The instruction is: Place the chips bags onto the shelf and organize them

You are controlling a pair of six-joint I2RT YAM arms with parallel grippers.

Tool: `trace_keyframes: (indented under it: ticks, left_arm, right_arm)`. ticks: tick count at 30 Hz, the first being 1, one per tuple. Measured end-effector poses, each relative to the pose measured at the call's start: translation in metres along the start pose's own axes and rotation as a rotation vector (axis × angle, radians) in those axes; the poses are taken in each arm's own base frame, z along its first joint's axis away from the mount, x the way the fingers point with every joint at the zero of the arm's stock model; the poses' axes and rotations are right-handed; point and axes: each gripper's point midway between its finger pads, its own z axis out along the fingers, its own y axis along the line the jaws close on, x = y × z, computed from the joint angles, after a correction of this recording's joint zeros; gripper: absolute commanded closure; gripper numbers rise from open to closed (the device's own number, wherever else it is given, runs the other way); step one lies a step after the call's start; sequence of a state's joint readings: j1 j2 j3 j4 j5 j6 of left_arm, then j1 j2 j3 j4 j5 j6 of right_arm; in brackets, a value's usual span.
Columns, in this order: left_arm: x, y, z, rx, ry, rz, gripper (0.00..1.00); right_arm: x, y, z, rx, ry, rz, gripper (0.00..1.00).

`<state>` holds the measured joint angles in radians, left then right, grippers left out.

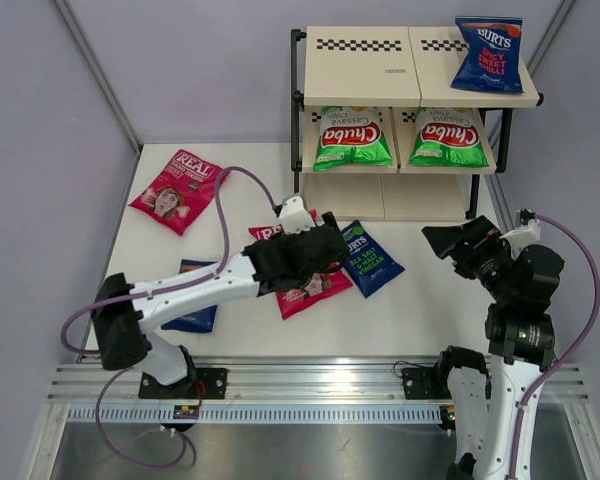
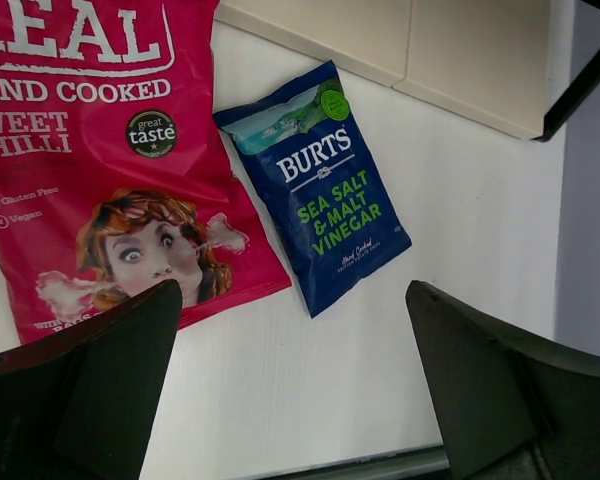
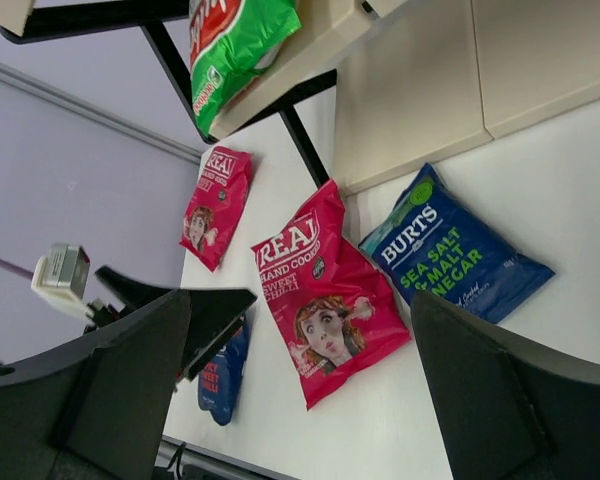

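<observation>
The shelf [image 1: 365,75] stands at the back right. A blue BURTS bag [image 1: 488,55] lies on its top board and two green Chuba bags [image 1: 352,138] [image 1: 448,138] on the middle one. On the table lie a pink REAL bag [image 1: 177,190] at the left, a second REAL bag [image 2: 100,150] in the middle, a BURTS sea salt bag [image 2: 315,190] beside it, and another blue BURTS bag [image 1: 193,318] partly under the left arm. My left gripper [image 2: 292,300] hovers open over the middle REAL bag's lower edge, holding nothing. The right gripper [image 3: 300,310] hangs open and empty, facing these bags.
The shelf's bottom board [image 2: 460,50] sits just beyond the BURTS sea salt bag. Grey walls [image 1: 40,150] close in the table on both sides. A metal rail [image 1: 310,385] runs along the near edge by the arm bases.
</observation>
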<state>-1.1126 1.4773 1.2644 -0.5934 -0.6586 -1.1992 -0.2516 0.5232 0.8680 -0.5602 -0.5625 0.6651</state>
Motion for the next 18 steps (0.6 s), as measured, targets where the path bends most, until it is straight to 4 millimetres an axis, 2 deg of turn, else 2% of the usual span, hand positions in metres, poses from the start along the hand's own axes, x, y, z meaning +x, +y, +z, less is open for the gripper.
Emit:
trace_keyframes:
  ticks: [4,8,9,10,13,18]
  left_arm:
    - [0.009,-0.009,0.031,-0.065,0.014,-0.018,0.09]
    - [0.021,-0.008,0.063,-0.128,0.043,-0.018,0.14]
    - [0.026,-0.006,0.072,-0.146,0.052,-0.018,0.22]
    - [0.030,-0.005,0.080,-0.160,0.058,-0.022,0.25]
    - [0.042,0.004,0.100,-0.196,0.085,-0.021,0.26]
    - [0.057,0.009,0.123,-0.208,0.119,-0.030,0.29]
  right_arm:
    - [0.011,-0.010,-0.005,0.036,0.006,0.026,0.00]
    - [0.015,-0.007,-0.012,0.030,0.002,0.024,0.01]
    - [0.015,-0.006,-0.014,0.025,-0.003,0.019,0.00]
    - [0.015,-0.004,-0.016,0.019,-0.009,0.014,0.01]
    - [0.015,-0.001,-0.019,0.008,-0.020,0.004,0.00]
    - [0.020,0.001,-0.020,-0.009,-0.008,0.002,0.01]
